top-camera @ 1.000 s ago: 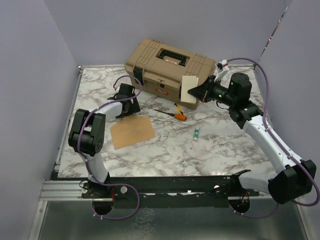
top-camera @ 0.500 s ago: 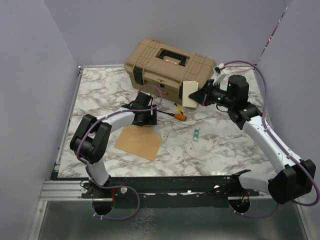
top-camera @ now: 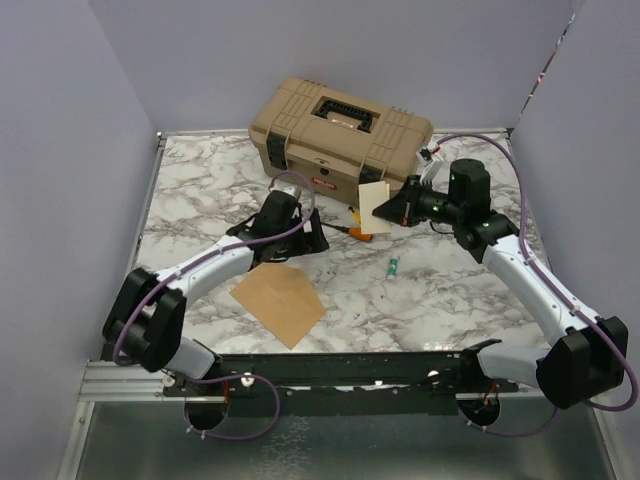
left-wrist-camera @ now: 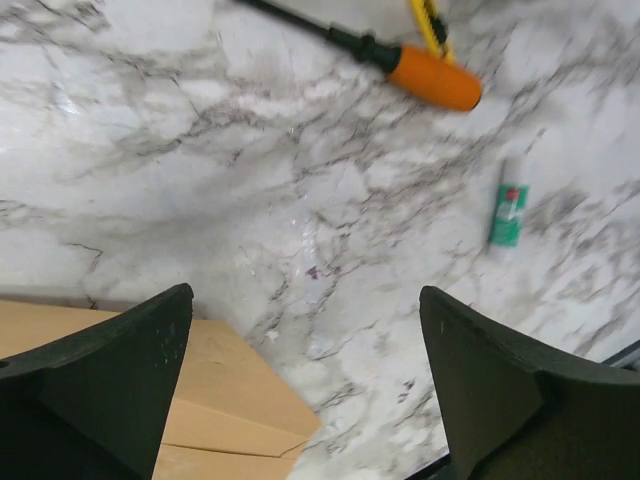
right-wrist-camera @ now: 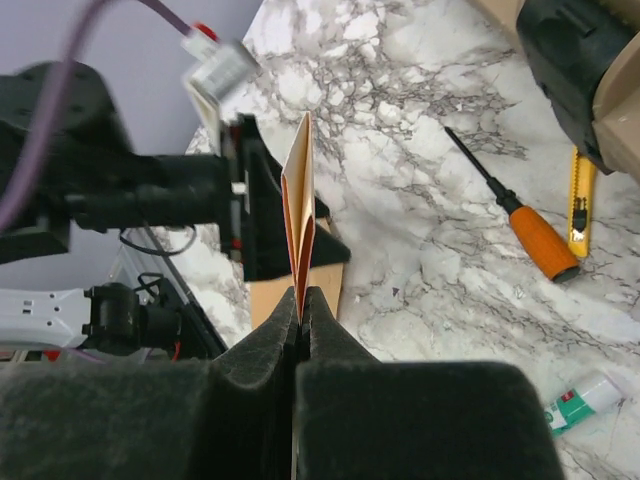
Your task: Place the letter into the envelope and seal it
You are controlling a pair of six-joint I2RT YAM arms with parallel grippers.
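The task is at an early stage: the pale peach-tan rectangular paper letter (top-camera: 376,197) is not yet inside the flat brown kraft paper envelope (top-camera: 280,303), and nothing is sealed. The right claw (top-camera: 396,208) is clamped on one edge of the letter and holds it in the air on the right, well apart from the envelope, which lies flat at the near left. The left claw (top-camera: 300,236) hangs wide and empty just beyond the envelope's far edge. Inserting and sealing both remain. The white, grey-veined marble-patterned desk (top-camera: 200,190) also carries a tan plastic toolbox (top-camera: 340,135) at the far side, an orange-handled screwdriver (top-camera: 352,231), a yellow utility knife (top-camera: 355,213) and a small green-and-white tube (top-camera: 393,266). Plain lavender walls (top-camera: 60,150) enclose the desk.
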